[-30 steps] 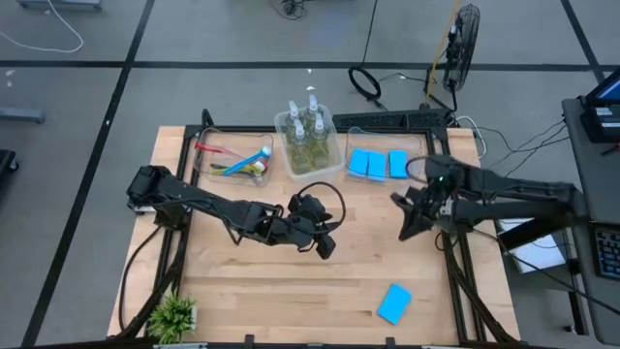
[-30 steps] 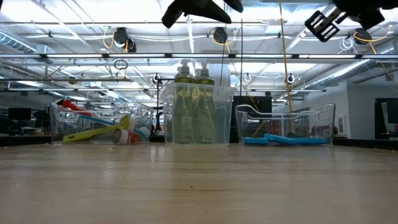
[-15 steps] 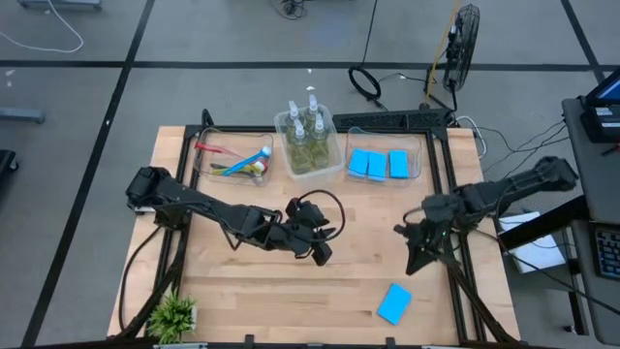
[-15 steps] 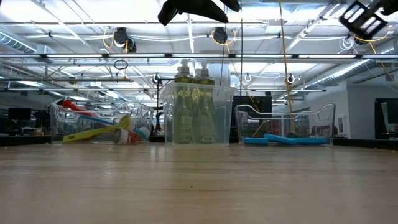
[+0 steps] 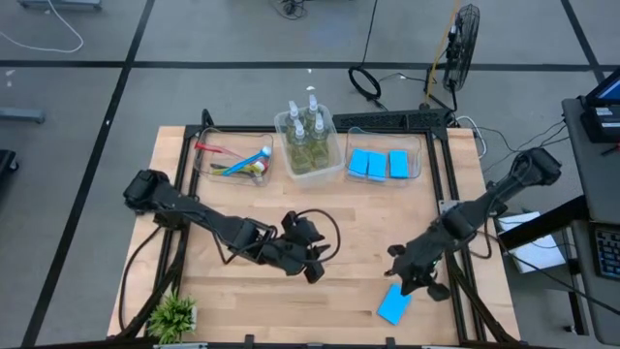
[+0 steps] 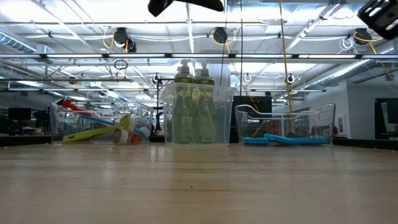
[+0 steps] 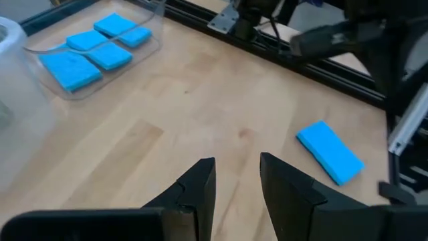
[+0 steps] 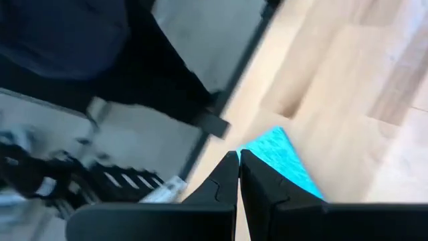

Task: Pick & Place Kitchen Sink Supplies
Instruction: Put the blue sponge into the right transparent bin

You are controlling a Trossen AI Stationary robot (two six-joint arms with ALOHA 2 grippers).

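One light-blue sponge (image 5: 393, 303) lies flat on the wood near the table's front right; it also shows in the left wrist view (image 7: 330, 151) and the right wrist view (image 8: 284, 164). My right gripper (image 5: 405, 279) hangs shut just above and behind this sponge, its fingertips (image 8: 239, 161) together and clear of it. At mid-table my left gripper (image 5: 315, 274) hovers open with nothing between its fingers (image 7: 237, 177). Three more sponges (image 5: 378, 163) lie in a clear bin at the back.
Along the far edge stand three clear bins: one with brushes (image 5: 232, 160), one with soap bottles (image 5: 308, 143), one with sponges (image 5: 418, 160). A small potted plant (image 5: 174, 315) sits at the front left corner. Black frame rails (image 5: 455, 291) run along the table's right side.
My right gripper has swung from beside the sponge bin toward the table's near edge, tipping and turning as it went, and now hangs over the loose sponge, still shut. My left gripper has drifted a little toward the near edge.
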